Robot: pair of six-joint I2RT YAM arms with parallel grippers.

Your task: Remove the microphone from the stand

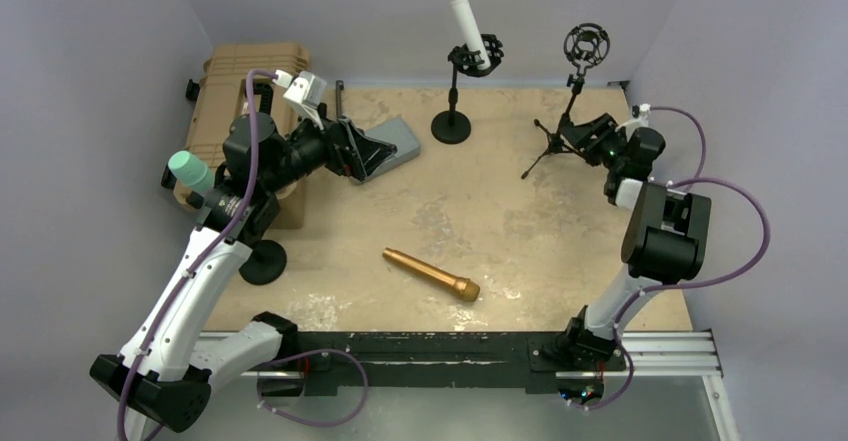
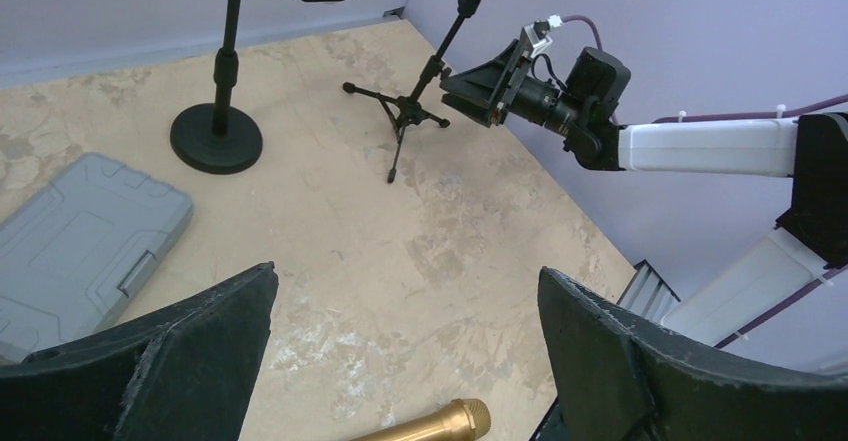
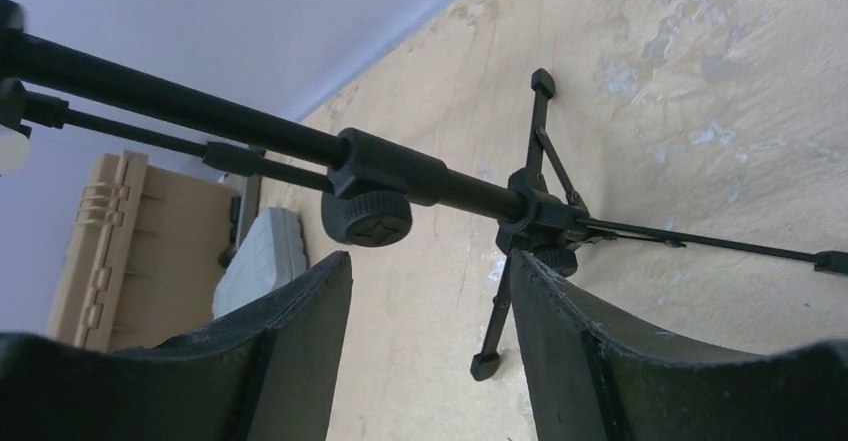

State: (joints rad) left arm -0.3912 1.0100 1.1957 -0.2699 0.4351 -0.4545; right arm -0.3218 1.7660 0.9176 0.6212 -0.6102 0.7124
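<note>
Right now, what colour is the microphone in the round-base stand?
The microphone is white with a greyish head, clearest in the top external view.

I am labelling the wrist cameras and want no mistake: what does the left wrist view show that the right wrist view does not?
Only the left wrist view shows the head of the gold microphone, the right arm and the round stand base. Only the right wrist view shows the tan case and a clamp knob close up. Both show the tripod stand, the grey case and the table, framed by open jaws.
</note>
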